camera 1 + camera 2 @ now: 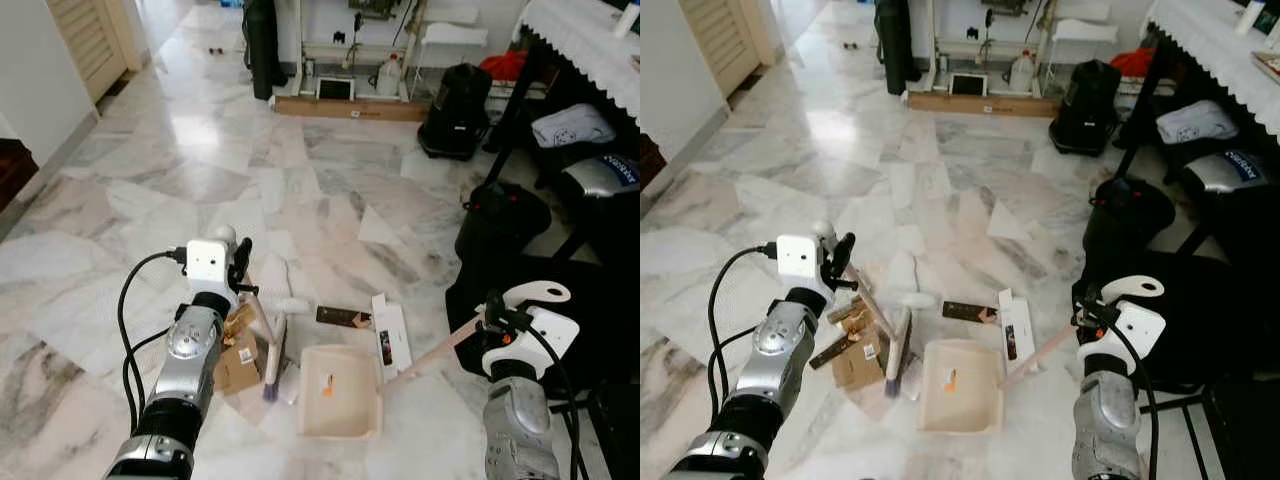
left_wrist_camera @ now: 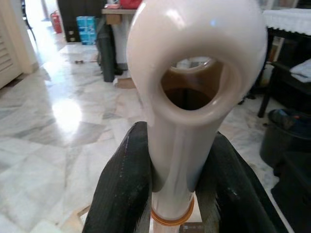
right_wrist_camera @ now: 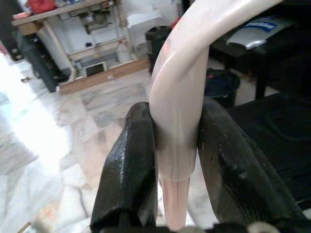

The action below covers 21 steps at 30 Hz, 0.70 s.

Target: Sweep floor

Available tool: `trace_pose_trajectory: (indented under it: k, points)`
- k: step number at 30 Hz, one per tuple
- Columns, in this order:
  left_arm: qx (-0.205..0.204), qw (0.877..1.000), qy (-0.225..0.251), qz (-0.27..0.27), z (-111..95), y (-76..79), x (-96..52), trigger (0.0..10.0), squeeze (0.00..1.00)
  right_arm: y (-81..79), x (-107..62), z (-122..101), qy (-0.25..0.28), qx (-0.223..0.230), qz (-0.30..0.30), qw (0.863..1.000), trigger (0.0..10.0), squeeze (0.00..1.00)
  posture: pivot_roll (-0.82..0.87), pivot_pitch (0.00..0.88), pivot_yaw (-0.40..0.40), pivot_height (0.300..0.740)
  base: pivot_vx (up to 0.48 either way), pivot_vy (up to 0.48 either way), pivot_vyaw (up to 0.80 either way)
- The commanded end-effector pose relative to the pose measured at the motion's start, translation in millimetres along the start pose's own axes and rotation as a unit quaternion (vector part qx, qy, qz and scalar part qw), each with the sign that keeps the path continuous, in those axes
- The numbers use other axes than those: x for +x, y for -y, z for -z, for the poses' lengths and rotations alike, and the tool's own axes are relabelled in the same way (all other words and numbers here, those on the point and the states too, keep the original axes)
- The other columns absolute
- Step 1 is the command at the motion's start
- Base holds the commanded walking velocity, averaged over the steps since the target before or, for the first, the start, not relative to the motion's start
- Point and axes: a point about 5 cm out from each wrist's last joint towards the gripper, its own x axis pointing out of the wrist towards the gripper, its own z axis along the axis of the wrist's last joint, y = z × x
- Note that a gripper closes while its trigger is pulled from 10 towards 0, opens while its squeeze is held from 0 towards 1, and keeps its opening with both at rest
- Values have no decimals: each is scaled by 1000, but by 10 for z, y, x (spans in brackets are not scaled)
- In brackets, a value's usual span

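The left end effector (image 2: pixel 170 194) pinches the broom handle (image 2: pixel 189 97); the right end effector (image 3: pixel 177 170) pinches the dustpan handle (image 3: pixel 180 102). Ahead, the dustpan (image 1: pixel 340 390) sits on the marble floor (image 1: pixel 200 150) beside the cardboard scraps (image 1: pixel 238 355).

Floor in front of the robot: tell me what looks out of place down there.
Litter lies on the marble floor: torn brown cardboard pieces beside the brush, and a dark wrapper and a flat white box just beyond the dustpan. The left hand grips the brush handle, the right hand the dustpan handle.
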Motion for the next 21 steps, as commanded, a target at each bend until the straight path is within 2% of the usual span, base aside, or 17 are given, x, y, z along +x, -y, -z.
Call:
trace_pose_trajectory:
  k: [1,5,8,13,16,21]
  points:
    - [3,1000,17,9,-79,31,30,10000,0,68,19,-104,25,-9,11,1000,10000,0,15,90,-44,740,0,0,0]
    - [13,1000,18,17,-87,35,36,10000,0,88,13,-101,25,-15,22,999,10000,0,16,91,-43,740,0,0,0]
    - [39,999,22,29,-112,19,54,10000,0,123,18,-84,20,-21,33,999,10000,0,12,95,-42,740,0,0,0]
    - [64,997,28,32,-181,-78,118,10000,0,138,26,-88,19,-31,29,999,10000,0,13,98,-41,740,0,0,0]
    - [84,995,33,40,-205,-81,134,10000,0,157,24,-85,18,-36,34,999,10000,0,10,102,-41,740,0,0,0]
    - [94,994,35,54,-223,-59,167,10000,0,169,9,-60,14,-41,42,998,10000,0,6,109,-38,740,0,0,0]
